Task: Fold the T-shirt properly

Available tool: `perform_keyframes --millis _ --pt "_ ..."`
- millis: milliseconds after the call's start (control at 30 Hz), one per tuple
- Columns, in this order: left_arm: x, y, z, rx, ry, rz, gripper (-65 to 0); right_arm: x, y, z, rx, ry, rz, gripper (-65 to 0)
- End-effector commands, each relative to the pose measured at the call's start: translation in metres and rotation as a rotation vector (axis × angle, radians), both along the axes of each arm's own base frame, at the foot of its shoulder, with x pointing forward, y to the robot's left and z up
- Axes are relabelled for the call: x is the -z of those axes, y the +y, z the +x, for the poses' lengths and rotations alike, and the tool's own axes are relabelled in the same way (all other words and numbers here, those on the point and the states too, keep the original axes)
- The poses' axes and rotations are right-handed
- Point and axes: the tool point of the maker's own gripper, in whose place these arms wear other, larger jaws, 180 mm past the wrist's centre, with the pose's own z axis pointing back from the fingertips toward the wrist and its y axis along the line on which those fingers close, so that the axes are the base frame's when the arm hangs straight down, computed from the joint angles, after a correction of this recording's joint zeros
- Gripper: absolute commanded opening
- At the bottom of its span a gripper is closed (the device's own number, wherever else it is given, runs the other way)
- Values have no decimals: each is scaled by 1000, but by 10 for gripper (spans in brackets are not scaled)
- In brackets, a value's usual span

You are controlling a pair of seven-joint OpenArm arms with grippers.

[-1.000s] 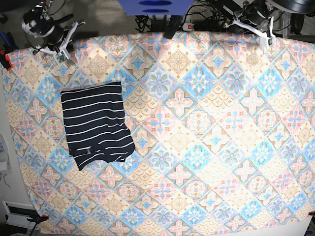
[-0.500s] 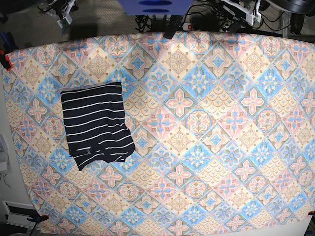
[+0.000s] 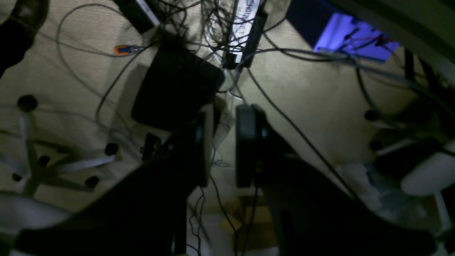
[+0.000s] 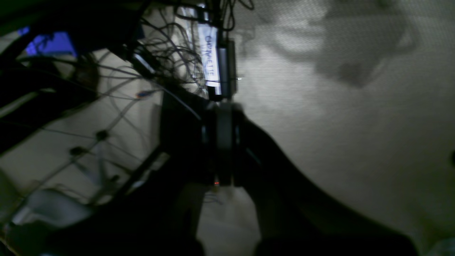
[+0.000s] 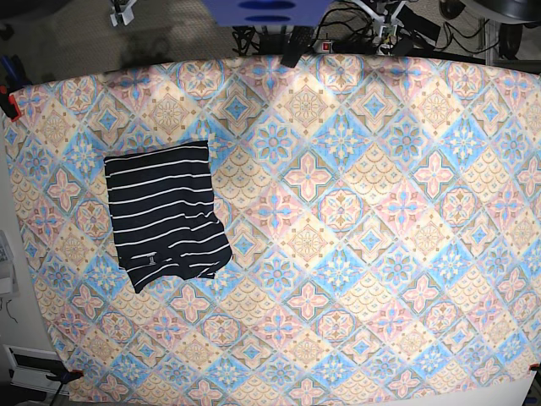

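The T-shirt (image 5: 165, 216) lies folded into a compact dark navy rectangle with thin white stripes on the left part of the table. It shows in the base view only. Both arms are drawn back past the table's far edge. Only a tip of the right gripper (image 5: 125, 10) and of the left gripper (image 5: 390, 19) shows at the top of the base view. In the left wrist view the left gripper (image 3: 225, 142) hangs over the floor, empty, with a narrow gap between its fingers. In the right wrist view the right gripper (image 4: 224, 142) is shut and empty.
The pastel diamond-patterned tablecloth (image 5: 355, 211) covers the table. Behind the far edge is floor with tangled cables and a power strip (image 3: 245, 28), also seen in the right wrist view (image 4: 211, 60). A blue box (image 5: 266, 10) sits at the top middle.
Both arms have pulled back from the table's far corners and toward the middle, almost out of the base view. The T-shirt has not moved.
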Motion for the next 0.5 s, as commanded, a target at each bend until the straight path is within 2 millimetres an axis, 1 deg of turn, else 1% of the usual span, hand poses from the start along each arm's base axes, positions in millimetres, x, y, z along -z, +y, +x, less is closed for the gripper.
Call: perform_keyframes --millis 0,100,167,200,233,267,333,400,467 --pt "3 2 -8 12 27 4 -546 0 0 -19 4 42 9 -650" --pt "18 10 -8 45 62 32 -546 10 10 -18 53 47 36 -650" --pt "27 18 -1 72 50 62 -546 16 21 -15 59 51 64 -650" --pt "34 26 3 107 40 82 -546 20 26 -9 65 44 77 -650" --pt "41 27 4 149 37 85 -546 23 31 -4 76 37 89 -650" --pt "48 27 4 184 41 84 -546 26 35 -4 91 35 99 -650" --pt "60 33 2 247 52 91 -546 35 37 -3 128 31 48 -650" --pt "70 35 3 272 46 98 -546 44 52 6 158 10 32 -650" --pt "79 38 3 291 33 107 -546 50 59 14 186 -1 9 -650"
